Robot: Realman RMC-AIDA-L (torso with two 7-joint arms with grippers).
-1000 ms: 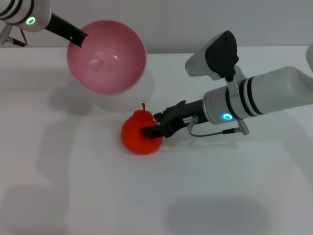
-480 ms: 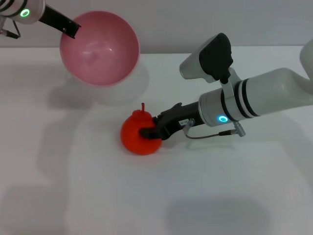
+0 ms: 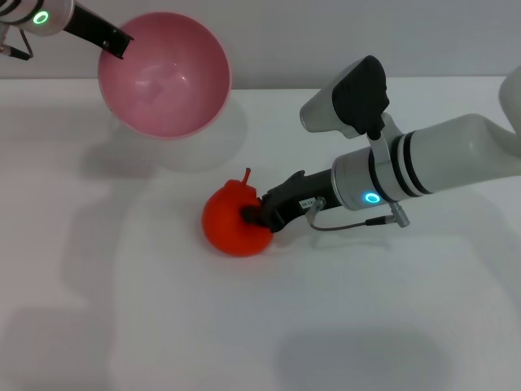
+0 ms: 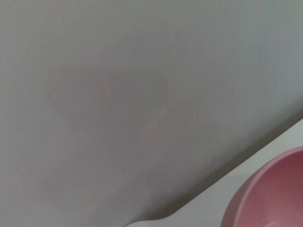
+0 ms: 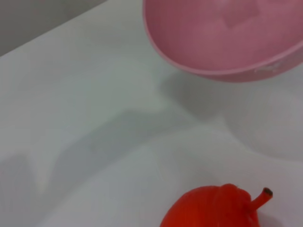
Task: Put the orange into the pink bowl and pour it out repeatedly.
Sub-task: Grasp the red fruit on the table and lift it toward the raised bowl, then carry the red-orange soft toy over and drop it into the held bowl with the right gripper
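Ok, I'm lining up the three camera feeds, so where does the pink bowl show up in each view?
Head view: the pink bowl is at upper left, tilted, held off the table at its rim by the left gripper.
Left wrist view: only a slice of it shows in the lower right corner.
Right wrist view: it fills the upper right.
Shared landmark: the orange appears in the head and right wrist views, with the right gripper on it.
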